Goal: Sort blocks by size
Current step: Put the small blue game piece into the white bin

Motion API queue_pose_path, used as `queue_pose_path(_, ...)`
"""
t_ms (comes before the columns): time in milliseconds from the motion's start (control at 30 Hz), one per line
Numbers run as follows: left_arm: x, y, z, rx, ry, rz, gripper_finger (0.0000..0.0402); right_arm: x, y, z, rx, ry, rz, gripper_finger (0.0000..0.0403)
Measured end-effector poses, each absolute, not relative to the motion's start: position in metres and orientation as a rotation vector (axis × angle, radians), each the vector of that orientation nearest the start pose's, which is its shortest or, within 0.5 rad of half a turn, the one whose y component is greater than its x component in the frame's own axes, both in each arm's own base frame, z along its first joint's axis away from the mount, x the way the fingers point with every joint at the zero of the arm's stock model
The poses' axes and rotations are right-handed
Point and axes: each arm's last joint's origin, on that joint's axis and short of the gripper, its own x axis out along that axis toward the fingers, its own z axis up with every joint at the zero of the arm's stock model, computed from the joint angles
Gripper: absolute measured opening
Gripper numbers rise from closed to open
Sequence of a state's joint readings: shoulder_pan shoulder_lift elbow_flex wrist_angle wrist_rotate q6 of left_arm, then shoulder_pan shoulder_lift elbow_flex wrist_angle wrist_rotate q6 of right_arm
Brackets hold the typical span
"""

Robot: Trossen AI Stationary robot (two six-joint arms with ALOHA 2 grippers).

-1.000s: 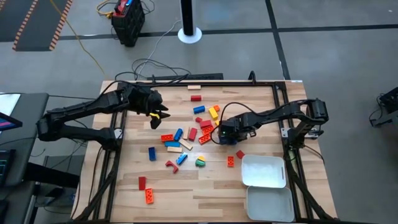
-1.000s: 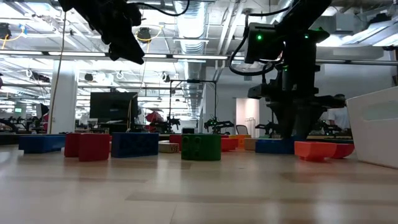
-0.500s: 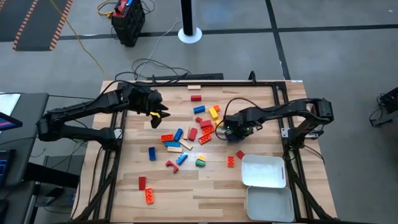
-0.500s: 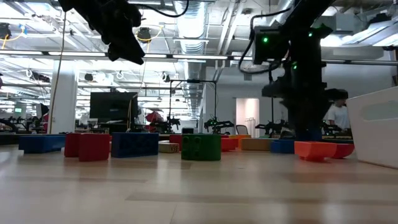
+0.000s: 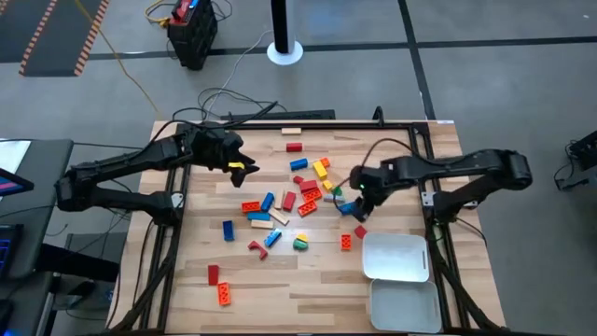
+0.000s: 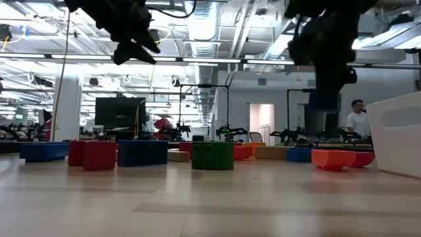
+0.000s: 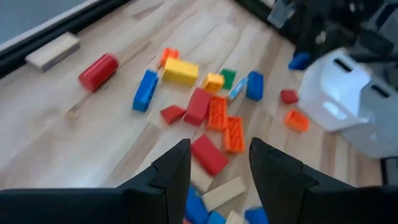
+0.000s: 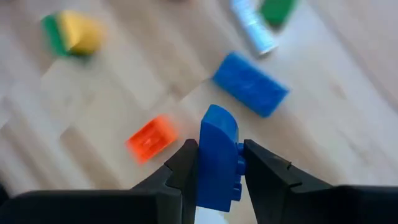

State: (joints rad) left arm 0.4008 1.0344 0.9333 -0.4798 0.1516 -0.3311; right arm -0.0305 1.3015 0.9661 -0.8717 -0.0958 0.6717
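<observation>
Above the table, the right gripper (image 8: 219, 163) pinches a blue block (image 8: 219, 155); the left gripper (image 7: 219, 163) hangs spread, empty.

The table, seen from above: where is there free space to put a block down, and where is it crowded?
Bare wood lies along the table's left edge, beside the two red and orange blocks, and along the bottom edge left of the white trays. The middle cluster of blocks is crowded.

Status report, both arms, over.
Right gripper raised over table, jaws shut on blue block. Left gripper hovering above pile, jaws apart, empty. White tray near right arm. Nothing obstructing.
</observation>
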Motion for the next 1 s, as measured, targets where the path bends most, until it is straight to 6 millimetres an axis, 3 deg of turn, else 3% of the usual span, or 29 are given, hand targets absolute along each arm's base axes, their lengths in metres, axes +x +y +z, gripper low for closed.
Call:
queue_pose_path(300,0.207,0.08,0.324,-0.447,0.389,0.315,0.0155,0.206,0.062,0.264,0.689,1.202,-0.192,0.0139)
queue_pose_path(600,0.208,0.081,0.326,-0.377,0.368,0.324,0.0155,0.193,0.111,0.243,0.787,1.287,-0.281,0.0141)
queue_pose_path(767,0.208,0.081,0.326,-0.363,0.377,0.319,0.0155,0.191,0.136,0.24,0.887,1.318,-0.239,0.014)
queue_pose_path(1000,0.208,0.08,0.325,-0.324,0.386,0.303,0.0155,0.19,0.15,0.221,0.943,1.393,-0.414,0.0155)
